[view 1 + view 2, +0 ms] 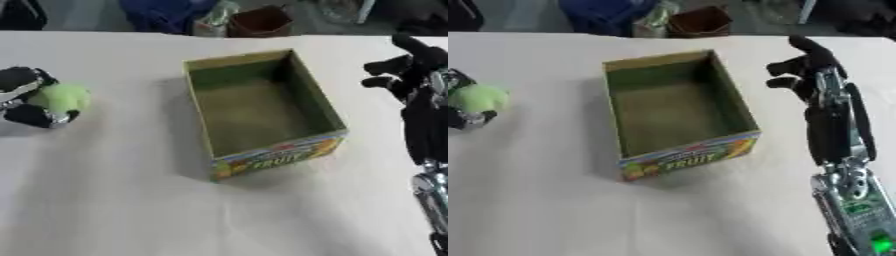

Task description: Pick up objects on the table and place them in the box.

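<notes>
The left hand (28, 99) is curling its fingers around one fuzzy light-green ball (59, 97) at the table's (131, 210) nine o'clock edge, the ball bulging out toward the box. The right hand (808, 70) is hovering at about three o'clock with fingers loosely bent and gripping nothing, just beside the box's right wall. Between the two hands, one open cardboard fruit box (677, 115) is sitting near the centre, holding nothing visible inside.

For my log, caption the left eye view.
Left hand grasping light green fuzzy object beside empty green cardboard box.
</notes>
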`<move>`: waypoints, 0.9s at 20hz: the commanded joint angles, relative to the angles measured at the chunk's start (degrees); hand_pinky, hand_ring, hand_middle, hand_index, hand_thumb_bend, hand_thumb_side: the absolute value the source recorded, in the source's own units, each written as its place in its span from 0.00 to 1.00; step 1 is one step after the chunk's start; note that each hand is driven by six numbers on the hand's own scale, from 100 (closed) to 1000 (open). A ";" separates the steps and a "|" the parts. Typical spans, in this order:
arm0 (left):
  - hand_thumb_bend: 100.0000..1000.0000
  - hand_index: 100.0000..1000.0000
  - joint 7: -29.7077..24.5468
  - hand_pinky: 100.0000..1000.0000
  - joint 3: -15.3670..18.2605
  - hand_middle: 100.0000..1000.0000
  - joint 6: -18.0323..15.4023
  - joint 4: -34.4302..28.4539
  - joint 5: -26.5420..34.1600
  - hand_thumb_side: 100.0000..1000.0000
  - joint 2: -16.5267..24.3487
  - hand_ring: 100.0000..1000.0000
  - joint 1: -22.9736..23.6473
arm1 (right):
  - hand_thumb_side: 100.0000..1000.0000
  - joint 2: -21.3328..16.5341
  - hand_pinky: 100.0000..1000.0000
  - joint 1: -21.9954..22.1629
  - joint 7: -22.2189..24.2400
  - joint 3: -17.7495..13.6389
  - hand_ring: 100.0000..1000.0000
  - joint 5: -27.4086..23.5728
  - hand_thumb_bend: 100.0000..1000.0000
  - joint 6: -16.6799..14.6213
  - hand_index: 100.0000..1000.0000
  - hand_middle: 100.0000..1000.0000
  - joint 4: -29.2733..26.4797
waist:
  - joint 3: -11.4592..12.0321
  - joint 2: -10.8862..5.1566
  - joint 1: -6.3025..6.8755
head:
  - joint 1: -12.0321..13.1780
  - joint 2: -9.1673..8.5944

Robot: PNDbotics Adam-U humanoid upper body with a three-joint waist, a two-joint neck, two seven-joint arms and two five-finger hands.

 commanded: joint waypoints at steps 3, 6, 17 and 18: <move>0.00 0.55 2.23 0.25 0.08 0.38 0.36 -1.57 -0.86 0.07 1.28 0.40 -0.73 | 1.00 -0.36 0.60 -0.44 0.19 -0.31 0.69 -0.24 0.00 -0.01 0.86 0.49 -1.16 | -0.12 -1.15 0.20 | 0.08 -0.46; 0.00 0.50 4.18 0.21 0.15 0.34 0.77 -2.66 -0.57 0.11 1.30 0.37 -0.73 | 1.00 -0.38 0.60 -0.46 0.14 -0.34 0.69 -0.25 0.00 -0.04 0.86 0.49 -1.16 | -0.14 -1.19 0.27 | 0.13 -0.47; 0.00 0.44 11.45 0.18 1.58 0.29 4.23 -16.35 1.80 0.21 0.60 0.33 -2.54 | 1.00 -0.22 0.60 -1.08 0.13 -0.33 0.69 -0.58 0.00 -0.37 0.86 0.49 -1.16 | -1.26 -1.29 0.44 | -0.47 -0.83; 0.00 0.44 12.02 0.18 1.63 0.28 4.85 -17.94 1.68 0.22 0.36 0.33 -2.80 | 1.00 -0.20 0.60 -1.23 0.13 -0.32 0.69 -0.65 0.00 -0.43 0.86 0.49 -1.16 | -1.48 -1.27 0.48 | -0.33 -0.94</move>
